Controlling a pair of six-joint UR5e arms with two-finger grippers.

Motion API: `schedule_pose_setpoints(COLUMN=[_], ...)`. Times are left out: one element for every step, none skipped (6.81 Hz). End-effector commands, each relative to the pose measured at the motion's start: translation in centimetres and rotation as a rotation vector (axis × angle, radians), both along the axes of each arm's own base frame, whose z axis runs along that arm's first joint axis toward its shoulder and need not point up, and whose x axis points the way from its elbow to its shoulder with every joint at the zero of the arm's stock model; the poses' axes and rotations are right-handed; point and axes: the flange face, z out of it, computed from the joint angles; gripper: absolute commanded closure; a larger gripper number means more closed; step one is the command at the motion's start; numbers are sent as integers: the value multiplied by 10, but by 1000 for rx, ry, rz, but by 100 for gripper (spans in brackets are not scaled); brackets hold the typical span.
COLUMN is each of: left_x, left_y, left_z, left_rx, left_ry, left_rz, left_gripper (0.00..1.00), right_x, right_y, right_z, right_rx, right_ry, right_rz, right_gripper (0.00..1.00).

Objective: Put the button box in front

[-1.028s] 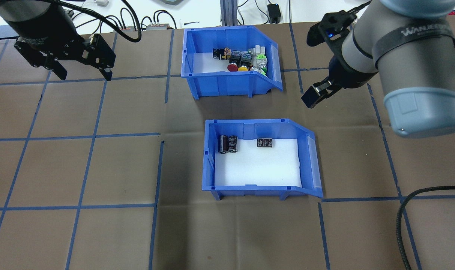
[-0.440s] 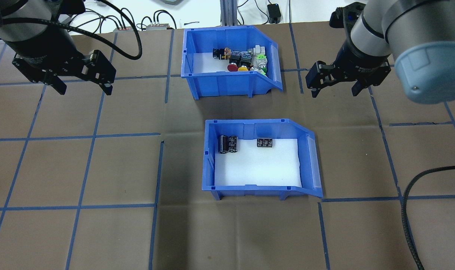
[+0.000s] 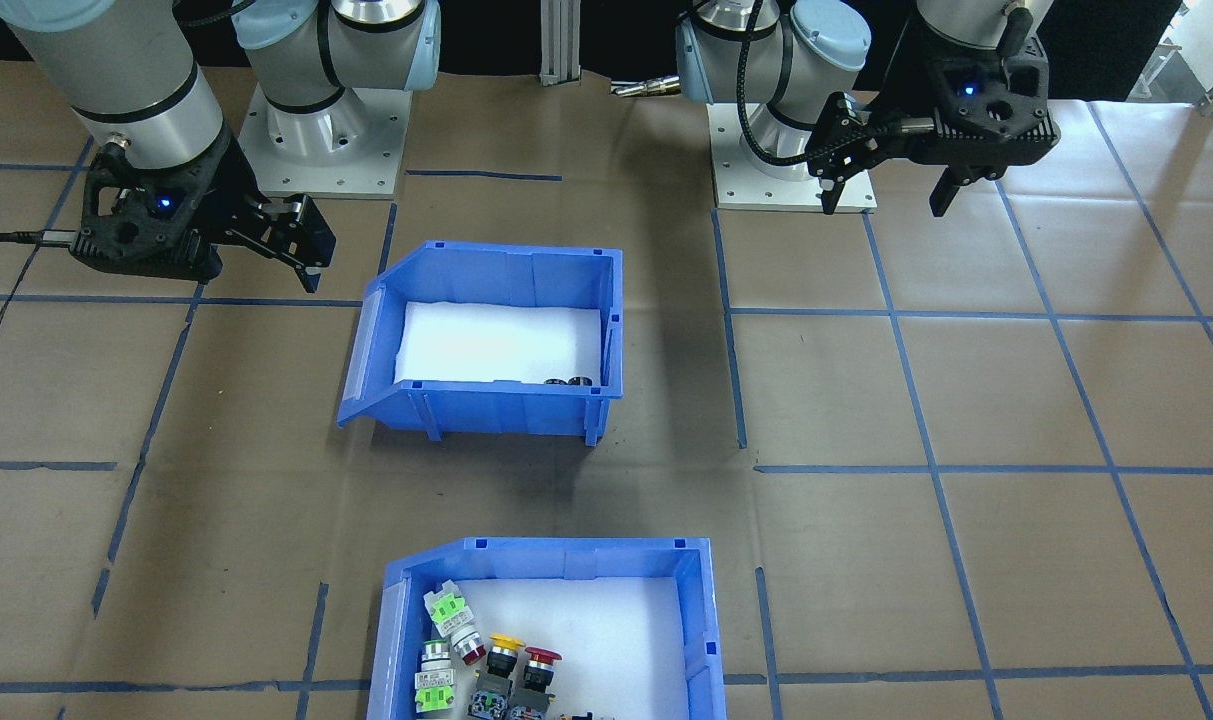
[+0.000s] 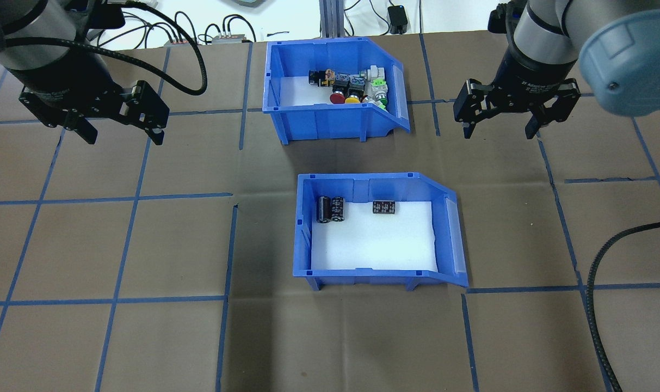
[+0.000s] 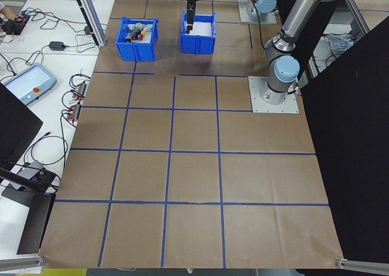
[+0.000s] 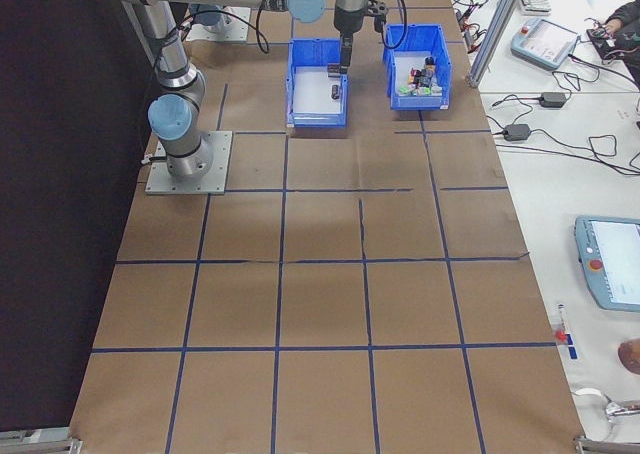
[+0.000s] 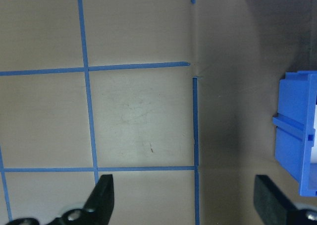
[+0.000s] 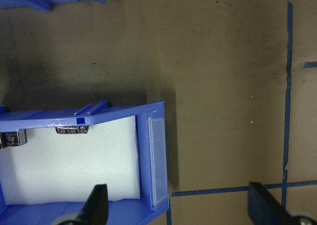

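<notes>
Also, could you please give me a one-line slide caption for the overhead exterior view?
Both open grippers, left gripper and right gripper, flank the button box; capacitor bin sits nearer the robot.

1. Blue bin (image 4: 362,275), white foam liner, sits at center of the overhead view; open sloped side faces frame right.
2. Three black cylinders lie in it: a touching pair (image 4: 330,209) near the upper left corner of the liner, a single one (image 4: 384,207) apart to their right.
3. Brown paper table cover (image 4: 145,245) fills the frame, gridded with blue tape lines (image 4: 123,261).
4. White bench strip along the top edge of the overhead view carries black cables (image 4: 183,24) and a small black adapter (image 4: 398,19).
5. Grey handheld pendant with red button (image 5: 27,84), left edge of the left side view; a second one (image 6: 612,264) at right edge of the right side view.
6. Aluminium post (image 4: 328,16), top center of the overhead view.
</notes>
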Motion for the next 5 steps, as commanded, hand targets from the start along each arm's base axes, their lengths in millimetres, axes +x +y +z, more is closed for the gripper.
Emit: schedule_pose_setpoints(left_x=[0,-1,-1,-1,0], left_y=[-1,-1,-3,-3,-3], left_z=[-1,0,0,2,3], left_rx=[1,-1,-1,-6,-7], left_ry=[0,6,9,9,4], left_rz=[0,4,6,4,4], left_gripper=[0,0,0,0,0], right_x=[0,0,0,0,0], right_y=[0,1,1,2,2], right_z=[2,2,2,3,2], right_rx=[-8,-9,-9,-8,-6], right_ry=[-3,-5,-3,-3,-3], right_rz=[-1,-1,-1,-1,-1], right_gripper=[0,0,0,0,0])
